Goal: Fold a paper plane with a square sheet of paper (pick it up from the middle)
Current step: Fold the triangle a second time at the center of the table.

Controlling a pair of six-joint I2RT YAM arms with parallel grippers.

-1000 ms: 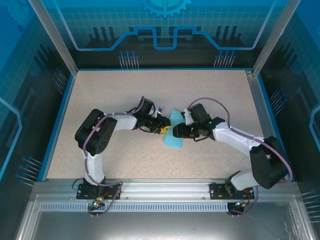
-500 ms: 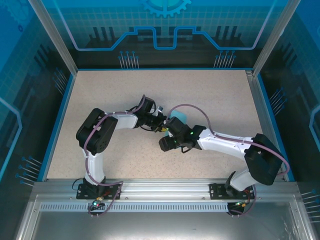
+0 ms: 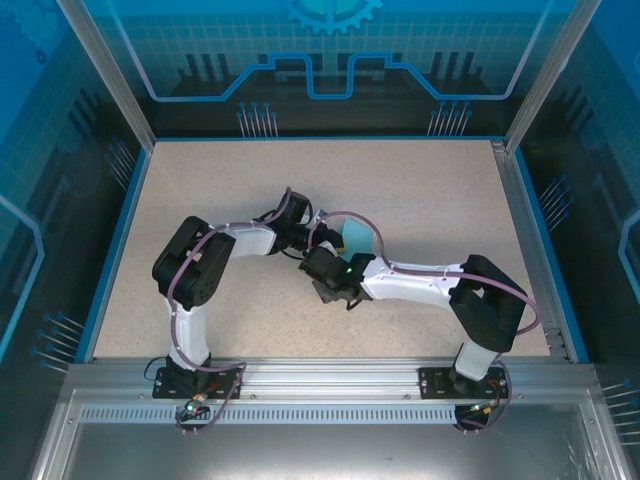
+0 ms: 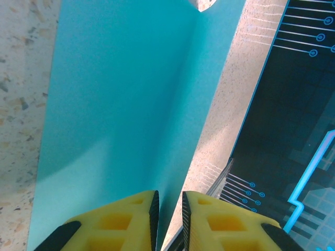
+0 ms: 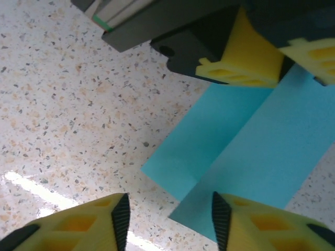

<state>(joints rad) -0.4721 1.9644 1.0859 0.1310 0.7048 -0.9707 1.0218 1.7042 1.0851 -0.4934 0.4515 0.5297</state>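
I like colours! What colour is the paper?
Light blue. The paper shows best in the left wrist view.

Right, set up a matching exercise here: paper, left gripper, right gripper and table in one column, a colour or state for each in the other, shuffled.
Things
1. paper
2. left gripper
3. right gripper
4. table

Colour or state
A. open, gripping nothing
B. speckled beige
C. light blue, creased
D. slightly open at the paper's edge

Pairs: 1-C, 2-D, 3-A, 4-B
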